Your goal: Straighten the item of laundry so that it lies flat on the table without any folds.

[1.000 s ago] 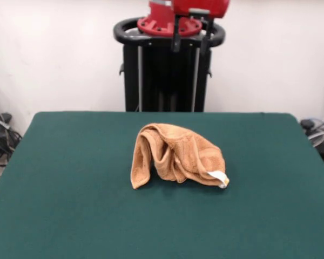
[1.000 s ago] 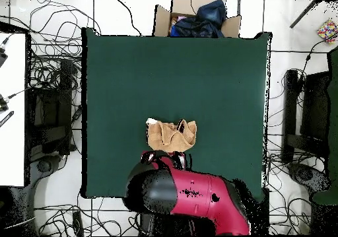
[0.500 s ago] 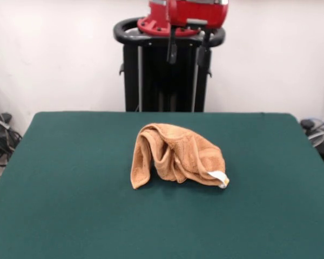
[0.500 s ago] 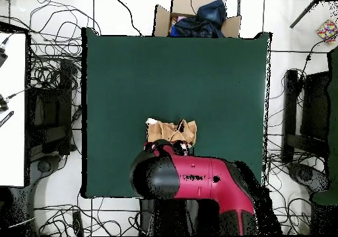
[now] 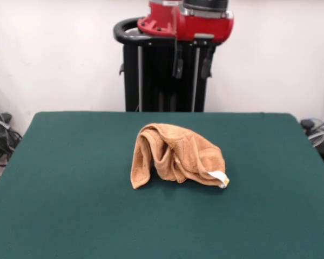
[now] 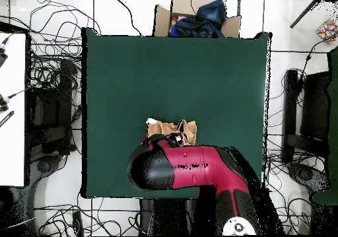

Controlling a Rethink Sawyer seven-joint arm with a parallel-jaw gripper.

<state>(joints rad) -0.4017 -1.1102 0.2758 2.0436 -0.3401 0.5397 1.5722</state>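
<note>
The orange-tan towel [image 5: 175,156] lies crumpled in a bunched heap near the middle of the dark green table [image 5: 70,189], with a small white tag [image 5: 218,176] at its right end. My gripper [image 5: 192,66] hangs high above the table, behind and above the towel. Its two dark fingers [image 5: 177,65] point down and stand apart, with nothing between them. In the overhead view my red arm [image 6: 191,171] covers only the towel's near edge. Most of the towel shows on the table [image 6: 178,76].
The black pedestal [image 5: 167,81] stands at the table's far side. In the overhead view a cardboard box [image 6: 198,16] with dark blue cloth sits beyond the table's top edge. Cables lie on the floor on both sides.
My arm has reached further out over the towel, and the gripper fingers have come lower into the front view. The towel has not moved.
</note>
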